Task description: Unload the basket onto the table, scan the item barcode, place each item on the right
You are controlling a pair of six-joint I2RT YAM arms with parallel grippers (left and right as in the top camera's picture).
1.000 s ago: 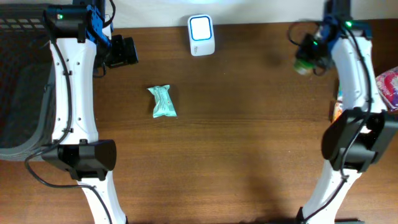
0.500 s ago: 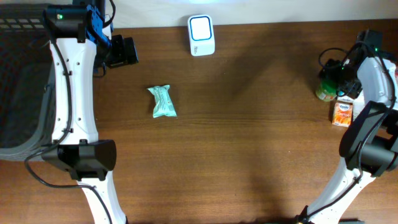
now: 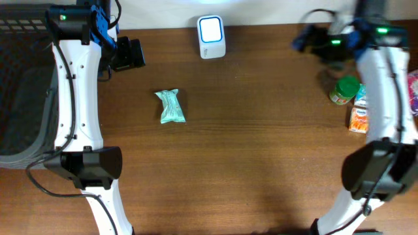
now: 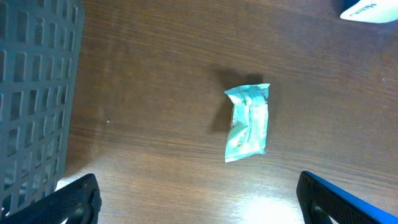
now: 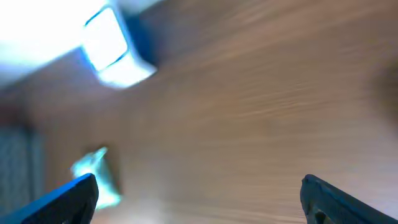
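A pale green snack packet (image 3: 170,106) lies flat on the brown table, left of centre. The white scanner (image 3: 211,36) with a blue-lit face stands at the back edge. My left gripper (image 3: 128,55) hovers open behind and left of the packet; its wrist view shows the packet (image 4: 247,122) ahead of the open left gripper (image 4: 198,198). My right gripper (image 3: 308,41) is open and empty at the back right, blurred by motion. In its smeared wrist view the right gripper (image 5: 199,194) faces the scanner (image 5: 112,46) and the packet (image 5: 93,174).
A green-lidded jar (image 3: 342,91) stands at the right, beside an orange carton (image 3: 358,117). A pink packet (image 3: 413,88) sits at the right edge. A dark mesh basket (image 3: 19,85) fills the left side; its wall (image 4: 34,93) shows in the left wrist view.
My right gripper carried the green-lidded jar to the right, let it go beside the orange carton, and swung back toward the rear, open. The left arm has not moved.
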